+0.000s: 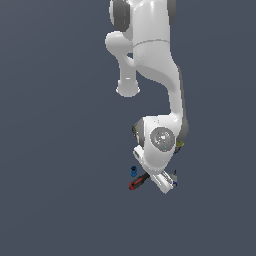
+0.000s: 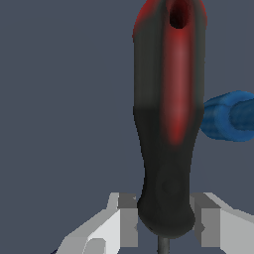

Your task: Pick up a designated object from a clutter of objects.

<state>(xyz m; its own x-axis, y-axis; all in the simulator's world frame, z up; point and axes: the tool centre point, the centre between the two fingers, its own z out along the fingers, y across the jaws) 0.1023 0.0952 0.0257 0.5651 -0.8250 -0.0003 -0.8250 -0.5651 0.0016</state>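
The screwdriver [image 2: 168, 124] has a red-and-black handle that fills the wrist view, and its thin shaft just shows at the narrow black end. My gripper [image 2: 166, 229] is open. Its grey fingers [image 2: 128, 223] stand on either side of the handle's black end with a narrow gap on each side. In the exterior view the handle [image 1: 138, 182] lies on the floor, sticking out toward the exterior view's left from under my gripper [image 1: 162, 183]. The arm hides the rest of the clutter.
A tiny blue cylinder [image 1: 133, 171] stands just beside the screwdriver handle and shows in the wrist view [image 2: 230, 116]. A sliver of an olive-yellow can [image 1: 179, 144] and a small blue piece [image 1: 175, 182] peek out past the hand.
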